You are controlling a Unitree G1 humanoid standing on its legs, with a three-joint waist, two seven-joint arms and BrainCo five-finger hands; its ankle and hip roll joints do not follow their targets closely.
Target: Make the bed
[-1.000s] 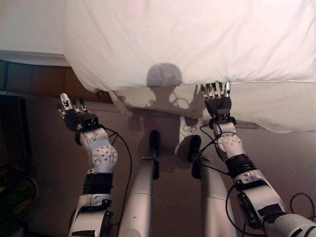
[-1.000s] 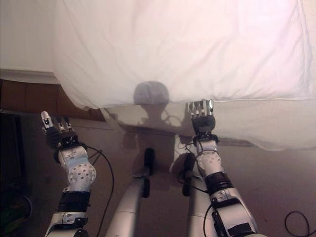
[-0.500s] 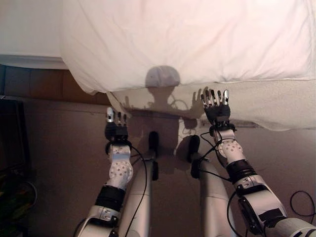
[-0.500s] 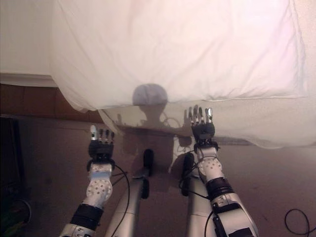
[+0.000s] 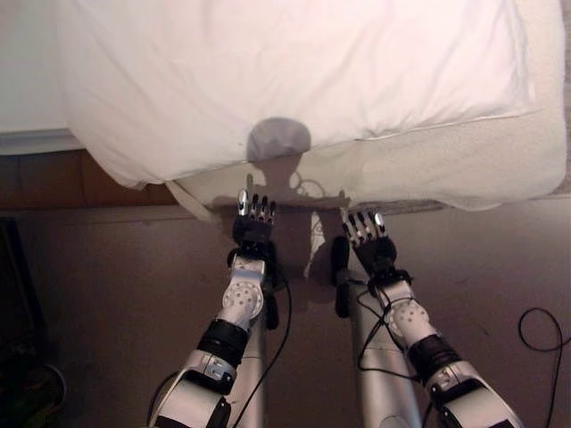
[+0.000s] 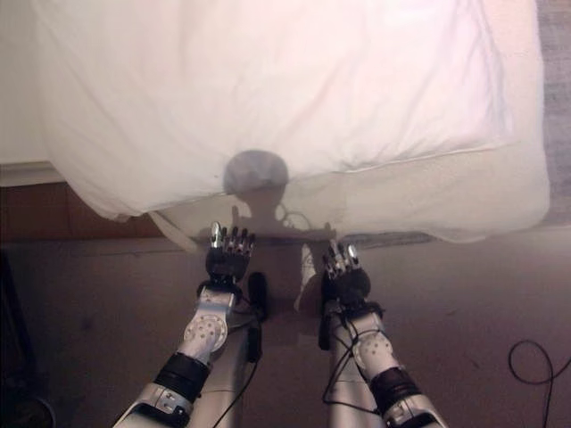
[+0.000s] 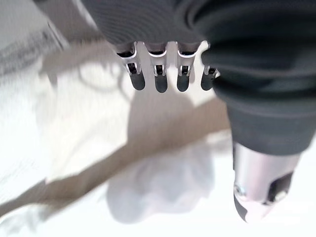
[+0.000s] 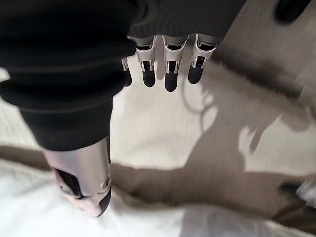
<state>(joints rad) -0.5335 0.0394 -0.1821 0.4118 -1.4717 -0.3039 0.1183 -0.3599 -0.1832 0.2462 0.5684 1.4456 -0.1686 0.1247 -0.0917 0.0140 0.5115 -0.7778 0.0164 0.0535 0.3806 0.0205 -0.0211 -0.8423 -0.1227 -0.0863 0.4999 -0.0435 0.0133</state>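
Observation:
A puffy white duvet (image 5: pixel 294 71) lies across the bed, its lower edge hanging over the side. Under it a cream blanket (image 5: pixel 446 160) drapes lower and reaches farther right. My left hand (image 5: pixel 253 223) is held up just below the blanket's hem, fingers straight, touching nothing. My right hand (image 5: pixel 368 239) hovers beside it, a little lower and also open. In the left wrist view straight fingers (image 7: pixel 157 74) and the thumb (image 7: pixel 256 187) point at the blanket (image 7: pixel 74 128) and the duvet (image 7: pixel 163 182). The right wrist view has relaxed fingers (image 8: pixel 168 64) over the blanket (image 8: pixel 163 128).
A brown wooden bed frame (image 5: pixel 45 183) shows under the white mattress edge (image 5: pixel 27 89) at the left. Carpeted floor (image 5: pixel 107 294) spreads in front of the bed. A dark object (image 5: pixel 13 294) stands at the far left edge.
My left hand has swung in from the far left to the middle. My right hand has drawn back and down from the blanket's hem. The camera has also shifted.

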